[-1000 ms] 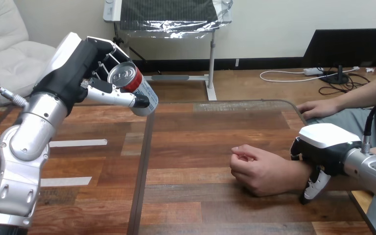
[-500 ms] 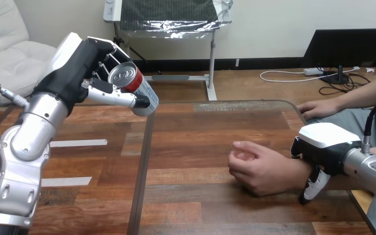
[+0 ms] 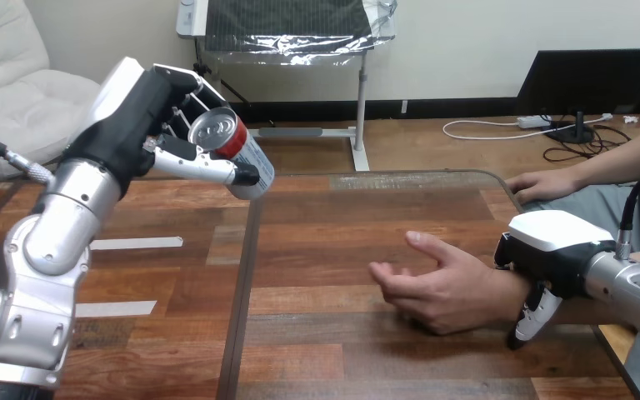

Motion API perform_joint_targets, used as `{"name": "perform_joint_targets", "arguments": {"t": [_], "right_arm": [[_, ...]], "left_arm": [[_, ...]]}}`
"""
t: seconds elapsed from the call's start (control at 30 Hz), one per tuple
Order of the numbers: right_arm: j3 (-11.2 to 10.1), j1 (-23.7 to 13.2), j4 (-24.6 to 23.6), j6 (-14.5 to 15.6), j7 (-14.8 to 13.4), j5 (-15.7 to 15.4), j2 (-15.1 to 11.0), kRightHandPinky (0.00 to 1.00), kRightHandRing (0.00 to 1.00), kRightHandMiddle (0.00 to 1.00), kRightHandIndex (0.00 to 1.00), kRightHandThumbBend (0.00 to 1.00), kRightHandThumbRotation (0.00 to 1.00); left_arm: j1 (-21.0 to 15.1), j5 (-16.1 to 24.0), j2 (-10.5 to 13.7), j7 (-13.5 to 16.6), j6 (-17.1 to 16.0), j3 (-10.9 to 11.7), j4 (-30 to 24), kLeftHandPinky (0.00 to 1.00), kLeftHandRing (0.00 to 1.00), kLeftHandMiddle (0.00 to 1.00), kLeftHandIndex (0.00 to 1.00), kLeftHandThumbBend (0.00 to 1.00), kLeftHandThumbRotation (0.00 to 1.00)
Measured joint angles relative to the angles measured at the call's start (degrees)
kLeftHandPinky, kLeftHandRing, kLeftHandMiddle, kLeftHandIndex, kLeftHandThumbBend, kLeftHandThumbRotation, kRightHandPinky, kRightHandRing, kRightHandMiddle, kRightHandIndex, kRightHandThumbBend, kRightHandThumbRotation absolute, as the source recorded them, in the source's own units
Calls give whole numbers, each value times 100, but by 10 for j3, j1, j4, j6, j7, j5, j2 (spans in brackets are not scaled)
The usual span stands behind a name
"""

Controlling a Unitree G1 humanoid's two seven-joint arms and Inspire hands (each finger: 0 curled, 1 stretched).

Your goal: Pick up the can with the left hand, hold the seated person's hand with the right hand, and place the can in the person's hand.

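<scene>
Fingers (image 3: 200, 164) of left hand (image 3: 129, 117) wrap can (image 3: 242, 154); right hand (image 3: 554, 246) clasps person's wrist (image 3: 500, 287), its fingers mostly hidden.

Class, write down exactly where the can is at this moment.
In the head view's upper left, the can is gripped, tilted, in the left hand, up off the table and well apart from the person's hand at centre right.

We could read no word, number or sign anywhere in the scene. The can (image 3: 237, 143) showed red and pale colouring on its side, but any print there was too small for us to make out.
</scene>
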Motion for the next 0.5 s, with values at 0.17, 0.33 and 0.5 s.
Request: {"name": "perform_joint_targets", "arguments": {"t": [0.17,0.33,0.5], "right_arm": [[-4,1,-7,-1,5,15,-2,14,20,27,30,78,9],[-11,1,-14,-3,7,29,-3,15,20,27,30,78,9],[-20,1,-24,-3,12,41,-4,16,22,29,31,78,9]], "left_arm": [[0,0,-3,0,0,-5,4,25,31,37,41,71,0],[0,1,-9,0,0,-10,11,25,32,37,41,71,0],[0,1,-18,1,-4,-16,25,27,33,37,42,70,0]]}}
